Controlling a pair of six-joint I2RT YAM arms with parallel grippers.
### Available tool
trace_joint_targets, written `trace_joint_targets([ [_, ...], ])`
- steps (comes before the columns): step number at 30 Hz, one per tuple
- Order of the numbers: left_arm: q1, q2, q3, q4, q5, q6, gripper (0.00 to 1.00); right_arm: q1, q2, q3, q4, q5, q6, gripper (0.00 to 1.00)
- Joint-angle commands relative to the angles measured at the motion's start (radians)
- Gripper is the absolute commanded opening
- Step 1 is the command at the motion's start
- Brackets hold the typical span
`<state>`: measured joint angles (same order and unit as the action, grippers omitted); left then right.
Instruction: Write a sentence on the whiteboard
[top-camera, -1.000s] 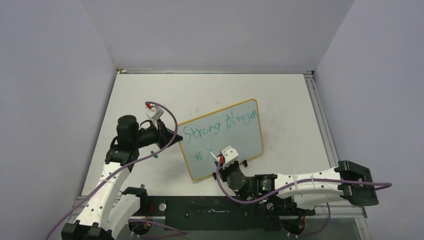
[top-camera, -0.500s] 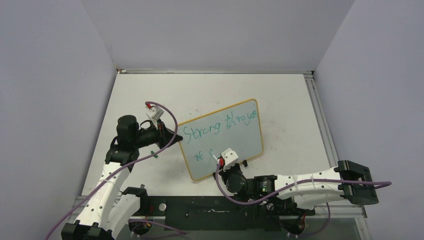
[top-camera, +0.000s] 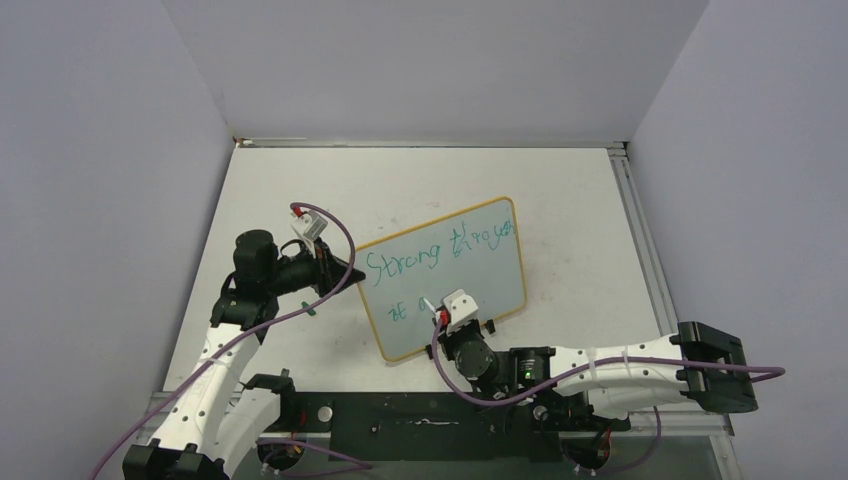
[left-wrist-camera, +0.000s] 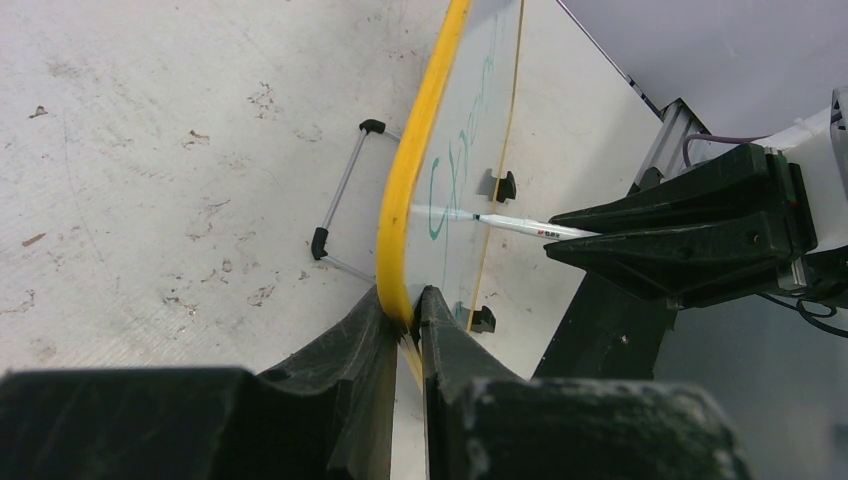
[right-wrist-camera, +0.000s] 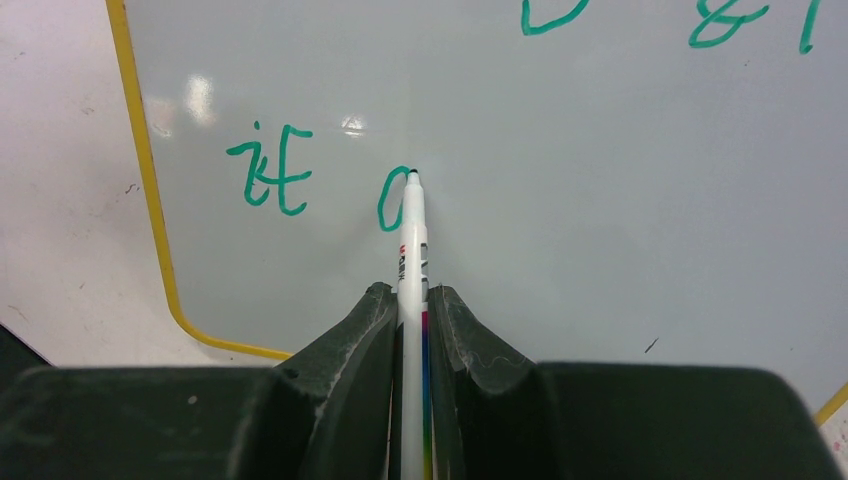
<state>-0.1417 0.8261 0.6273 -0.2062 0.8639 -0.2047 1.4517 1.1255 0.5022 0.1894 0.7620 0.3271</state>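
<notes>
The whiteboard with its yellow frame lies tilted on the table. The sentence is in green marker: a top line "Strong through" and, below it, "it" and a curved stroke. My left gripper is shut on the board's yellow left edge; it also shows in the top view. My right gripper is shut on a white marker. The marker's tip touches the board at the top of the curved stroke. The marker also shows in the left wrist view.
Two black clips sit on the board's near long edge. A thin wire stand with black ends is behind the board. The table surface is scuffed white, with grey walls around it.
My right gripper with the marker has shifted a little over the second line, down and back up. The left arm and the board have not moved.
</notes>
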Motion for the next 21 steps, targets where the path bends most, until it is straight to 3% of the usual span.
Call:
trace_joint_targets([
  [1,-0.007,0.002,0.023,0.021,0.013,0.031,0.00,-0.010,-0.011,0.008,-0.035,0.016,0.052,0.05],
  [10,-0.007,-0.001,0.023,0.021,0.014,0.031,0.00,0.038,-0.016,-0.002,-0.153,0.022,0.168,0.05],
  [21,-0.006,-0.004,0.022,0.021,0.012,0.031,0.00,0.038,-0.061,0.034,-0.114,0.105,0.073,0.05],
])
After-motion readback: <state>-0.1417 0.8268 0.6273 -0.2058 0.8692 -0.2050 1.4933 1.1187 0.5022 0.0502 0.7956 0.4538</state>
